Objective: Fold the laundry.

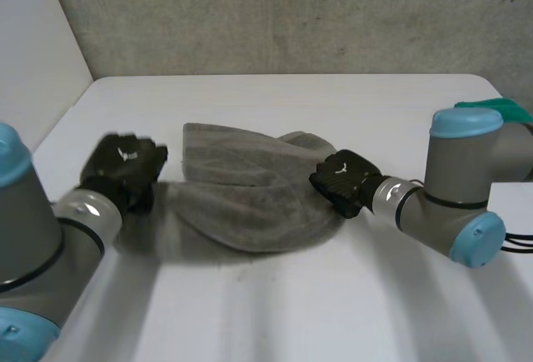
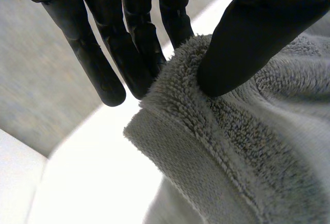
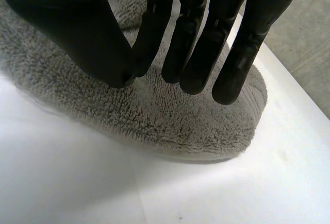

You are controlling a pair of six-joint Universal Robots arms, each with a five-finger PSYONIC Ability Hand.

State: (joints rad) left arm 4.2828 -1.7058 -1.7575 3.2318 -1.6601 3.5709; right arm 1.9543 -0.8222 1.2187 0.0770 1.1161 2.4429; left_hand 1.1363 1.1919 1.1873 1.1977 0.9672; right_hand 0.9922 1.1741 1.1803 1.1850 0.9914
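One grey terry towel (image 1: 241,191) lies bunched in the middle of the white tabletop (image 1: 333,312), its long side running left to right. Its pile is thick. A flat woven hem shows along the edge close to the left wrist camera. The near edge curves in a rounded bulge. The far left corner stands out squarer, and the far right part rises in a soft hump.

Two arms reach in, one from each side. The left robot hand (image 1: 125,162) is at the towel's left end. In its wrist view the thumb (image 2: 247,38) presses down on the top of the folded edge while the straight fingers (image 2: 98,59) back it from the other side, so the robot hand is pinching the towel just above the hem. The head view blurs this hand, and its fingertips are hard to make out there.

The right robot hand (image 1: 341,175) is at the towel's right end, on the hump. In its wrist view the thumb tip meets the nearest finger right at the pile, nipping the cloth. The other fingers stay straight and close together, with their tips just above the towel. How much cloth sits in that nip is hard to tell.

Far right, one green object (image 1: 493,109) peeks from behind the right arm's light-blue cap. Most of it is hidden, so what it is cannot be told. A rough grey wall (image 1: 291,12) stands along the tabletop's far edge.
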